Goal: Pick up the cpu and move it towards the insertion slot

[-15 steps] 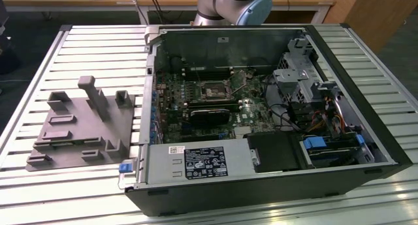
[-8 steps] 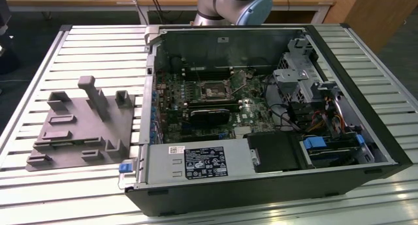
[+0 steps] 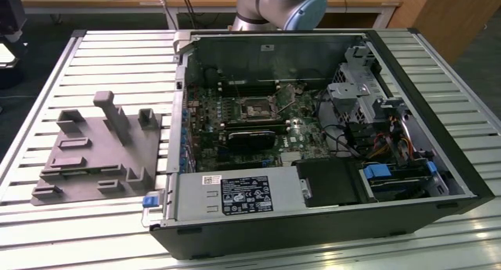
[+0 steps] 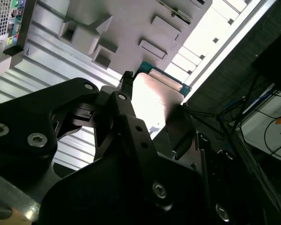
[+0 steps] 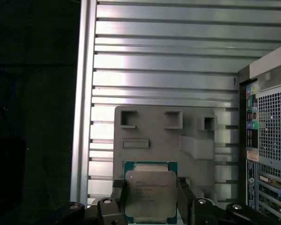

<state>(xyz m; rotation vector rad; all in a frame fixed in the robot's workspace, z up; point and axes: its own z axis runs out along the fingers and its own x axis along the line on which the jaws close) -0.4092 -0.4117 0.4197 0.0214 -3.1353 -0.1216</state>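
Clamping the cpu (image 5: 151, 190) by two opposite edges, the gripper (image 5: 151, 204) holds it flat between its dark fingers (image 5: 118, 199). The cpu's silvery top faces the camera in the first wrist view, with a green rim showing around it. The chip hangs over the grey fixture plate (image 5: 164, 140), close to one edge of that plate (the row of square recesses lies along the opposite edge). In the exterior view the plate sits on the slatted table (image 3: 102, 53), toward the table's edge at the exterior view's left, just beside the open computer case (image 3: 407, 105). The insertion slot (image 3: 257, 110) lies on the green circuit board (image 3: 301, 142) inside the case, nearer the case's far wall, apart from the plate
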